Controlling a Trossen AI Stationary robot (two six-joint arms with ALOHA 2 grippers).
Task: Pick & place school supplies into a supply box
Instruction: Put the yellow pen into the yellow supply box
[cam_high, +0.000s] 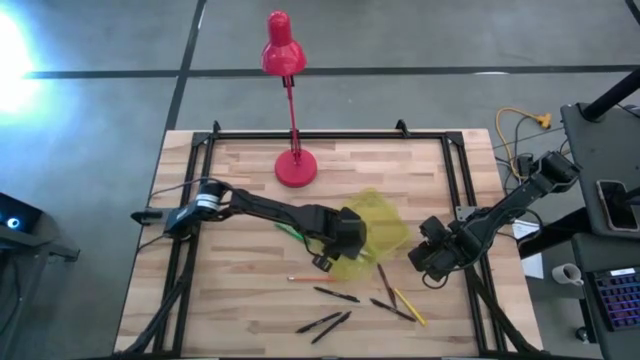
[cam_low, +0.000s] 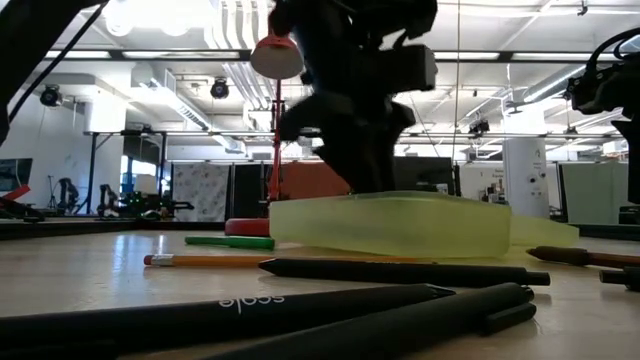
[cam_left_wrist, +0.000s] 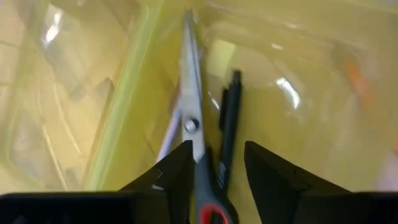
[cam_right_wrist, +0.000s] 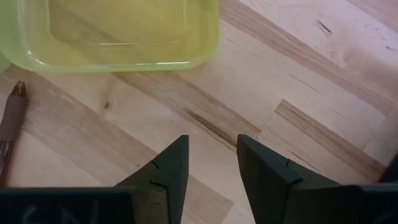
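We start with the tabletop (cam_high: 240, 300), which fills the middle of the high view, a red desk lamp (cam_high: 290, 110) standing at its upper centre. The supply box (cam_high: 375, 235) lies open just right of centre, its translucent yellow-green shell partly under the left arm.

The left gripper (cam_left_wrist: 214, 165) hangs over the box, and its jaws stand parted: in the left wrist view the red-handled scissors (cam_left_wrist: 193, 130) lie between the two fingers, blades pointing away along the box floor, with a black pen (cam_left_wrist: 229, 118) beside them. We judge the scissors just let go, though we cannot tell whether a finger still touches the handle. The step in hand is the drop of the scissors into the box.

The right gripper (cam_right_wrist: 210, 168) waits over bare wood right of the box, jaws apart and holding nothing.

Still outside the box, in the lower middle of the high view, lie several black pens (cam_high: 325, 322), a yellow pencil (cam_high: 409, 307) and an orange pencil (cam_high: 310, 279); a green marker (cam_high: 290, 231) lies left of the box.

Next, we judge, the left arm must lift clear without dragging the scissors out, then go to one of the loose items.
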